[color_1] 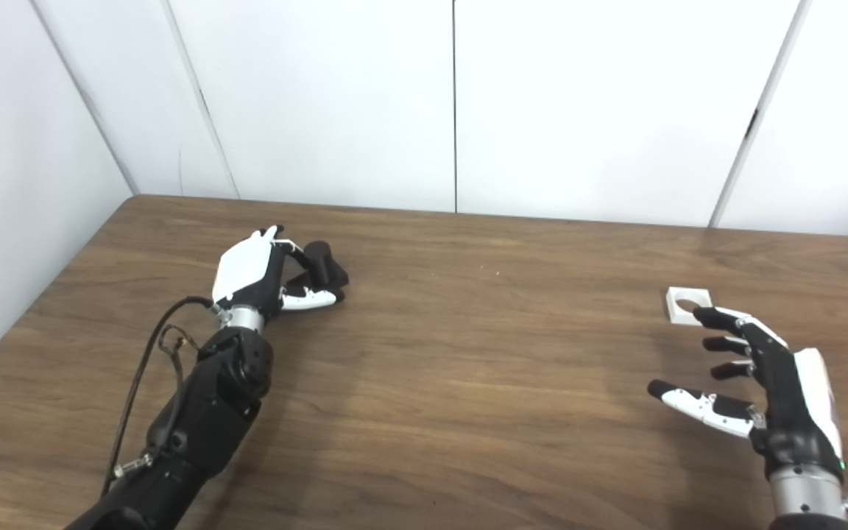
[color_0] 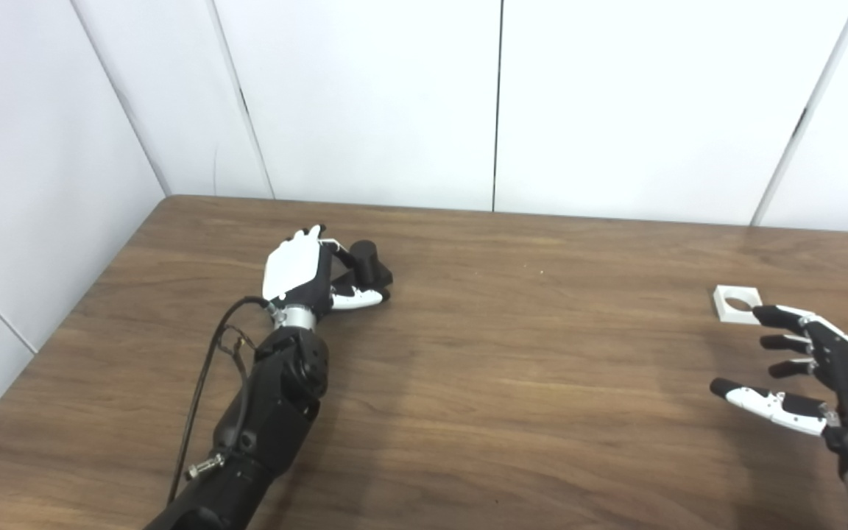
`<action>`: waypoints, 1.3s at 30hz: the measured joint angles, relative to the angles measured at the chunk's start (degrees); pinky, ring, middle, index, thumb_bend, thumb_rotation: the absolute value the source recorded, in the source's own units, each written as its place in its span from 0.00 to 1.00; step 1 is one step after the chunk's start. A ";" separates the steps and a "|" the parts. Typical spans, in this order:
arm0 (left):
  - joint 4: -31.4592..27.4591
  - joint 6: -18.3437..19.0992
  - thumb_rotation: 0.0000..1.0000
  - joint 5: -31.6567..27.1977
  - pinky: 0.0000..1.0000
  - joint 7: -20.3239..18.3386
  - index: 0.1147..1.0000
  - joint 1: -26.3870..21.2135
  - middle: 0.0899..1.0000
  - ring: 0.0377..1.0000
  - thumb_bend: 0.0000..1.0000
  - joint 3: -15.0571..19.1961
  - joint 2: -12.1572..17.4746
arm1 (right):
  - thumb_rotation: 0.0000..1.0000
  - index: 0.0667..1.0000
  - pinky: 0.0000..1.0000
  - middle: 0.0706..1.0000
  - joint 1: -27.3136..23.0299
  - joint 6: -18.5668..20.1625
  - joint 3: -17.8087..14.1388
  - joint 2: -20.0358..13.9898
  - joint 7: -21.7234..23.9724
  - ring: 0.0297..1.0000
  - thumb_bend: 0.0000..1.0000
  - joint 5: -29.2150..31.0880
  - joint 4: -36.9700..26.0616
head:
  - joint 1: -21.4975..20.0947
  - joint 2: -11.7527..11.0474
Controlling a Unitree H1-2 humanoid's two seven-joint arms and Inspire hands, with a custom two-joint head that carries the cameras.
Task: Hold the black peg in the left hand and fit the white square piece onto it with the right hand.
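1. left hand [color_0: 299, 272] down on the wooden surface [color_0: 512, 383], far left of the white square piece [color_0: 736, 303], palm turned toward it, white back plate facing away.
2. fingers [color_0: 341, 254] and thumb closing around the black peg [color_0: 369, 263]; peg standing roughly upright on its wider base, base touching the surface, thumb tip lying just in front of that base.
3. cannot tell how firm any hold on the peg is.
4. white square piece lying flat on the surface, round hole facing up, well to the right of the peg and not held by anything.
5. right hand [color_1: 762, 383] just on the near side of the white square piece, part open and holding nothing, fingers apart, thumb stretched out toward the peg's side.
6. topmost fingertip reaching the near right corner of the piece; cannot tell whether touching or hovering just above.
7. black cable [color_0: 207, 383] looping beside the left forearm, on the side away from the piece.
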 measured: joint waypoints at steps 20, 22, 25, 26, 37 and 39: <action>-0.93 -1.23 0.07 -3.91 1.00 -1.17 0.41 -0.62 0.90 0.99 0.52 -0.54 0.70 | 0.00 0.72 0.57 0.75 0.00 1.30 -0.33 0.03 0.25 0.71 0.67 0.13 -0.30 | -0.18 0.62; -1.65 -3.72 0.07 -6.95 1.00 -4.25 0.41 -0.39 0.90 0.98 0.52 -0.45 1.84 | 0.00 0.72 0.58 0.75 0.00 1.34 -0.33 0.00 0.27 0.71 0.67 0.11 -0.31 | -0.26 0.62; -1.89 -7.45 0.07 -10.46 1.00 -7.48 0.41 0.25 0.92 1.00 0.52 -0.38 3.09 | 0.00 0.72 0.58 0.75 0.00 1.40 -0.33 0.00 0.32 0.72 0.67 0.12 -0.33 | -0.35 0.70; -2.01 -8.90 0.07 -11.79 1.00 -8.34 0.42 0.54 0.93 1.00 0.52 -0.35 3.29 | 0.00 0.72 0.58 0.75 0.01 1.45 -0.34 -0.01 0.34 0.72 0.67 0.12 -0.39 | -0.35 0.70; -4.40 -15.38 0.08 -18.54 1.00 -19.31 0.42 1.52 0.97 1.00 0.52 -1.70 4.35 | 0.00 0.72 0.58 0.75 0.00 1.46 -0.34 -0.02 0.34 0.72 0.68 0.11 -1.18 | -0.62 0.88; -4.62 -16.53 0.08 -19.91 1.00 -21.16 0.42 1.60 0.98 1.00 0.52 -1.84 4.72 | 0.00 0.72 0.58 0.75 -0.01 1.46 -0.34 -0.02 0.34 0.71 0.68 0.10 -1.59 | -0.79 0.97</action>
